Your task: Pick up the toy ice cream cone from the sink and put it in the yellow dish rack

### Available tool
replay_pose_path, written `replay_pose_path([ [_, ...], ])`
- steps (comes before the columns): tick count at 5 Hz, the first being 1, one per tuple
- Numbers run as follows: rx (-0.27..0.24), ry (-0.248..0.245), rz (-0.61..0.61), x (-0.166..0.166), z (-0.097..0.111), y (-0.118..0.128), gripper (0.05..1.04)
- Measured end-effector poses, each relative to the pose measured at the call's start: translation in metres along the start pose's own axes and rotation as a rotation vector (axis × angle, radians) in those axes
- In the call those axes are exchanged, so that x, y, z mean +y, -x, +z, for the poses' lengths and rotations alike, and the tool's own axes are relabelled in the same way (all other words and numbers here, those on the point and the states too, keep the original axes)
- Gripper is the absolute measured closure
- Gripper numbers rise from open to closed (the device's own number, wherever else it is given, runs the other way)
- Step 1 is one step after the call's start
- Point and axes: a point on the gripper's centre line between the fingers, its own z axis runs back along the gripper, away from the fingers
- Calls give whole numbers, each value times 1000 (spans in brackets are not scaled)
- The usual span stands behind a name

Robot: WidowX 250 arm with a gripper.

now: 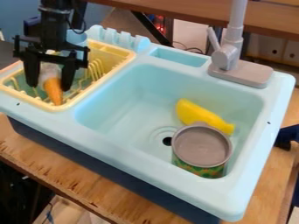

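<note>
Readable text or numbers — none anywhere.

In the sink [116,118], a yellow toy [201,114] lies beside a can [201,145] (grey on top).

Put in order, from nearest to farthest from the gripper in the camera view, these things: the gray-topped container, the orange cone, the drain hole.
1. Orange cone: right at the gripper, at the yellow dish rack on the view's left.
2. Drain hole: in the sink floor.
3. Gray-topped container: in the sink, just right of the drain hole.
</note>
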Motion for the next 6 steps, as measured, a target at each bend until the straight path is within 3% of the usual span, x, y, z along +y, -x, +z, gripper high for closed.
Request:
replay_pose_path([
  [1,-14,51,-37,2,-8,1,335],
  [2,-13,53,-48,1,-9,0,255],
  [3,10,53,-36,1,-9,4,74],
  [4,25,31,-5,2,-4,6,77],
  [6,-63,-25,6,-8,38,13,79],
])
